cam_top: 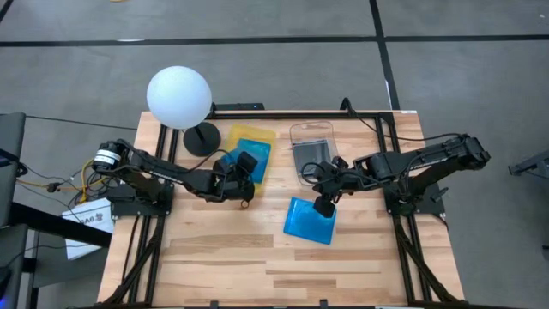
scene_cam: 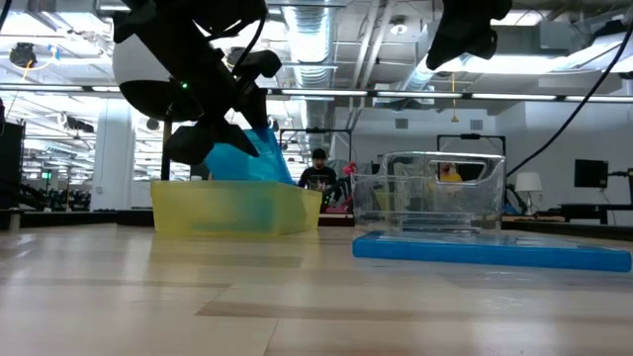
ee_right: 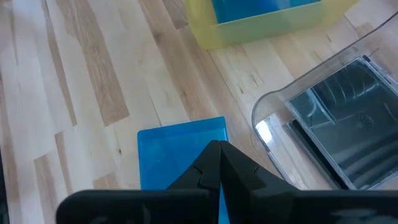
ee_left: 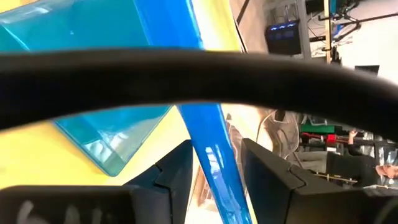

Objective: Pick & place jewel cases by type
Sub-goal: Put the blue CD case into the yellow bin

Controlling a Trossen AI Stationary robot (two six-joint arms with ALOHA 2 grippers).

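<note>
My left gripper (cam_top: pixel 243 168) is over the flat yellow tray (cam_top: pixel 262 135) at the table's far middle, opening around a bright blue jewel case (scene_cam: pixel 242 156) that tilts above the tray (scene_cam: pixel 232 210). Another blue case (ee_left: pixel 93 118) lies in the tray. My right gripper (cam_top: pixel 324 206) hangs shut, raised above a blue jewel case (cam_top: pixel 309 221) that lies flat on the table (scene_cam: pixel 495 251). In the right wrist view the shut fingers (ee_right: pixel 217 155) point down over this case (ee_right: pixel 177 155). Grey cases (ee_right: pixel 348 118) lie in the clear container (cam_top: pixel 310 148). My left gripper is opening, with the blue jewel case loose between its two fingers (ee_left: pixel 177 177). The case stands tilted, and its lower part dips behind the yellow tray's wall (scene_cam: pixel 227 198). Whether it rests on the tray cannot be told.
A white globe lamp (cam_top: pixel 178 97) on a black base (cam_top: pixel 202 138) stands at the far left, close to the tray. The clear container (scene_cam: pixel 435 193) sits right of the tray. The near third of the wooden table (cam_top: pixel 257 266) holds nothing. A person (scene_cam: pixel 318 170) shows in the room behind.
</note>
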